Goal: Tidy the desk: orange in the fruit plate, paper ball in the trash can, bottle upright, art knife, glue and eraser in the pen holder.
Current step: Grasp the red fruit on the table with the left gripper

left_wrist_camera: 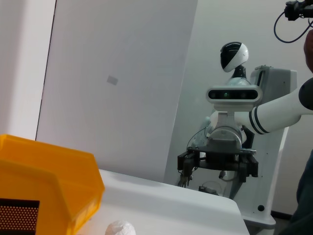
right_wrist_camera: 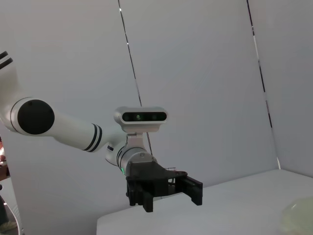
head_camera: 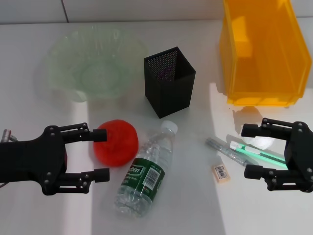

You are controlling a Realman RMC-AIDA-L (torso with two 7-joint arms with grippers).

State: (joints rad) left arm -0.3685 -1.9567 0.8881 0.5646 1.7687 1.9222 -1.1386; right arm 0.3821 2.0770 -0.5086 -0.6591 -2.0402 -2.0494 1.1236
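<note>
A: Where are the two grippers now?

B: The left gripper (head_camera: 100, 154) is well above the left of the white desk (head_camera: 29, 107), fingers spread wide, nothing held. Its upper finger tip shows in front of the round orange-red fruit (head_camera: 116, 142), not touching it. I think it lines up to take the fruit for the pale green glass fruit plate (head_camera: 93, 66) behind.

A: And the right one?

B: The right gripper (head_camera: 249, 151) hovers over the stationery, also wide open and empty. Between its fingers lie the green-and-white art knife (head_camera: 259, 152) and a grey glue stick (head_camera: 225, 152), side by side. The small eraser w/ barcode label (head_camera: 221, 172) is just beside them.

A: Other things?

B: The clear plastic water bottle w/ green label (head_camera: 146, 171) lies on its side, near the fruit. The black mesh pen holder (head_camera: 169, 81) stands in the middle. The yellow plastic bin (head_camera: 261, 49), prob. the trash can, is at the back right. The paper ball (left_wrist_camera: 120, 228) sits by the bin, seen from the left wrist. Nothing is sorted yet, I judge.
</note>
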